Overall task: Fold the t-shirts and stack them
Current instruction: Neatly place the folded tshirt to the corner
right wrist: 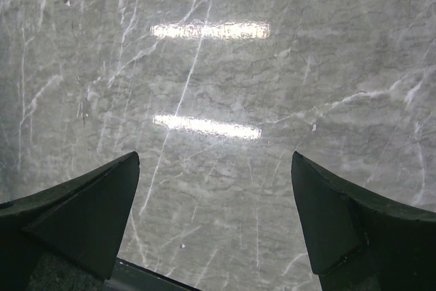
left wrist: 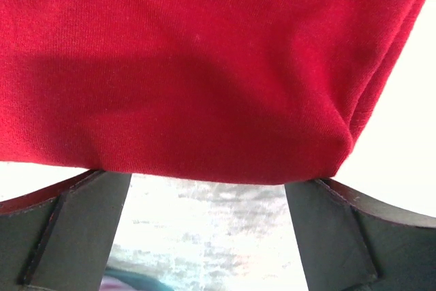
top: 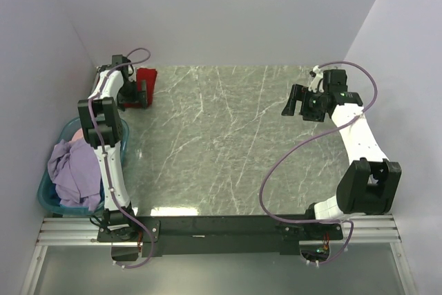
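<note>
A folded red t-shirt (top: 146, 78) lies at the table's far left corner. In the left wrist view it (left wrist: 204, 66) fills the upper frame, its folded edge just over my fingertips. My left gripper (top: 141, 94) (left wrist: 208, 178) is open, jaws wide apart, right at the shirt's near edge and holding nothing. A crumpled lavender t-shirt (top: 72, 170) lies in the blue basket (top: 47, 200) left of the table, with a bit of pink cloth (top: 79, 133) behind it. My right gripper (top: 293, 103) (right wrist: 215, 156) is open and empty above bare marble at the far right.
The grey marble table (top: 228, 143) is walled in by white panels behind and on both sides. The basket stands off the table's left edge beside the left arm. The arms' mounting rail (top: 221, 229) runs along the near edge.
</note>
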You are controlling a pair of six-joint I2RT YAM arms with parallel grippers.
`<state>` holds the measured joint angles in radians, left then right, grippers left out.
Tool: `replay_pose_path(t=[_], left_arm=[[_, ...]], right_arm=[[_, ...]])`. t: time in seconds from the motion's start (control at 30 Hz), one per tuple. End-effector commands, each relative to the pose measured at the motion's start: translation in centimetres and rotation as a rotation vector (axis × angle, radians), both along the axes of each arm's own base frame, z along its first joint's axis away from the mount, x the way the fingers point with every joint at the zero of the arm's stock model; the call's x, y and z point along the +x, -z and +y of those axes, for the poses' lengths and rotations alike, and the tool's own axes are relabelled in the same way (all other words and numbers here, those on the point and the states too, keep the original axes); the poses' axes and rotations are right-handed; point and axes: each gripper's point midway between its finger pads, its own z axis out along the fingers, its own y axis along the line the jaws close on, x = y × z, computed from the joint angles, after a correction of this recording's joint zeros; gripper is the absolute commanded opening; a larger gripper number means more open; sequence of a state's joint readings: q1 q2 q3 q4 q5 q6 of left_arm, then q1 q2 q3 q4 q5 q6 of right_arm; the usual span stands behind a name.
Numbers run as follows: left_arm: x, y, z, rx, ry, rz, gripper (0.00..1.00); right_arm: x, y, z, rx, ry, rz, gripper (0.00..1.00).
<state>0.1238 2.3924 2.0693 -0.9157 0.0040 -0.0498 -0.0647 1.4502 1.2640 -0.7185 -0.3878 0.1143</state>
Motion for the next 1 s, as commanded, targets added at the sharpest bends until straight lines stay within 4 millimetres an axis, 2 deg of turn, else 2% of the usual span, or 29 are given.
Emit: replay_pose_path(t=[0.0, 0.4, 0.53, 0.63, 0.67, 0.73, 0.77, 0.8, 0.83, 0.87, 0.93, 0.97], left_arm=[[2.4, 1.4, -0.3, -0.041, -0.011, -0.063, 0.99], [4.1, 2.1, 0.3, -0.006, 0.025, -0.085, 0.99], [4.5, 1.8, 0.5, 0.022, 0.041, -0.100, 0.99], [4.6, 0.8, 0.3, 0.053, 0.106, -0.115, 0.99], [4.8, -1.1, -0.2, 0.062, 0.123, -0.150, 0.99], [3.9, -2.2, -0.7, 0.072, 0.156, -0.155, 0.99], [3.9, -5.4, -1.1, 0.084, 0.166, -0.214, 0.99], [2.9, -5.7, -1.3, 0.079, 0.172, -0.205, 0.99], [2.5, -7.0, -1.5, 0.075, 0.179, -0.224, 0.99], [1.6, -9.7, -1.7, 0.076, 0.184, -0.258, 0.99], [0.7, -12.3, -2.1, 0.064, 0.189, -0.293, 1.00], [0.1, -14.8, -2.4, 0.064, 0.192, -0.337, 0.99]], right_arm=[[1.0, -1.1, 0.0, 0.016, 0.003, -0.038, 0.98], [1.2, -0.8, -0.1, 0.019, 0.005, -0.025, 0.98], [1.1, -0.9, 0.0, 0.018, 0.002, -0.027, 0.98], [1.1, -1.1, 0.0, 0.021, -0.002, -0.030, 0.99], [1.0, -1.3, 0.2, 0.023, -0.011, -0.035, 0.99], [1.0, -1.8, 0.3, 0.023, -0.017, -0.045, 0.99], [1.0, -2.0, 0.2, 0.019, -0.022, -0.048, 0.99], [1.1, -2.7, 0.2, 0.018, -0.026, -0.064, 0.99], [1.1, -3.2, 0.2, 0.011, -0.032, -0.079, 0.98], [1.1, -3.9, 0.1, 0.006, -0.034, -0.093, 0.98], [1.0, -5.0, -0.1, -0.012, -0.038, -0.127, 0.99], [1.0, -5.7, -0.3, -0.016, -0.035, -0.140, 0.98]])
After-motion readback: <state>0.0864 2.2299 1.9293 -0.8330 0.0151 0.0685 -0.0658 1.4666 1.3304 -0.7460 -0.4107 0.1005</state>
